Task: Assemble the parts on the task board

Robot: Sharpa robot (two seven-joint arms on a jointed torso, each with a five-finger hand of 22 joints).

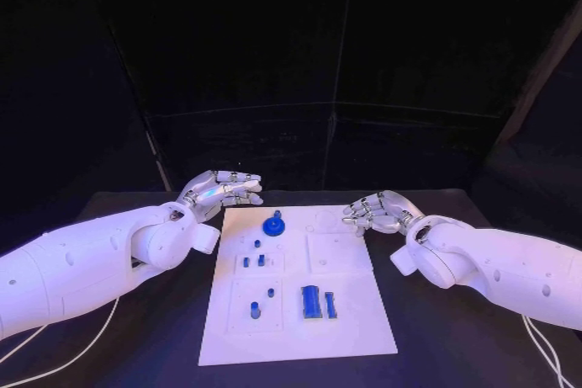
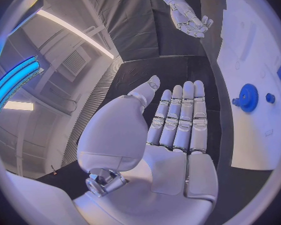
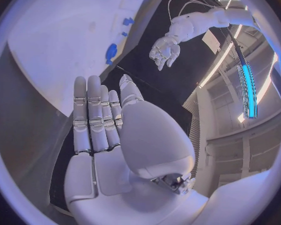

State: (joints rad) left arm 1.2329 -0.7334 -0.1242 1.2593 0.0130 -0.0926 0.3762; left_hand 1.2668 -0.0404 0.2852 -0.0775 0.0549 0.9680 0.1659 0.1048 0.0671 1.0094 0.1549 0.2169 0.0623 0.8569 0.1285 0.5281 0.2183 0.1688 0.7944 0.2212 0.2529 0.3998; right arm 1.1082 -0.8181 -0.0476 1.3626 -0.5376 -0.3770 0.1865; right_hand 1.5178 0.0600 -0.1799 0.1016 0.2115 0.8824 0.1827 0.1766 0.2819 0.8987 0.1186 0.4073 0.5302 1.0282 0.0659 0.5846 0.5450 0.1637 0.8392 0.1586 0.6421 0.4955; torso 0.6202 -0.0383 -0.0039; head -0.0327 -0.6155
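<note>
Two white arms are hovering over a black table [image 1: 145, 337] as the task board [image 1: 351, 329], a white plate, is lying along its middle. The left hand [image 1: 222, 188] is hanging by the board's far left corner, palm open and holding nothing, its fingers [image 2: 181, 115] lying straight and side by side with the thumb set apart. The right hand [image 1: 378, 211] is moving with its fingertips over the board's far right corner, likewise holding nothing, its fingers [image 3: 93, 112] extended close together. On the board, a round blue gear [image 1: 275, 226] is sitting near the far edge; small blue pegs [image 1: 252, 260] are standing around the middle of the left half, another peg [image 1: 255, 309] is standing nearer the near left corner, and two longer blue blocks [image 1: 319, 303] are lying side by side toward the near edge. Whether these pieces are sitting in their final seats or waiting to be fitted cannot be told from here; the layout is fitting either stage. The parts are looking like small, rigid pieces, likely light and smooth enough to slip from metal fingertips. The gear is probably best taken by its toothed rim or raised hub, the pegs by a pinch across their sides, the blocks across their narrow width. No brand, label or legible writing is showing on the board, the parts or the arms.
</note>
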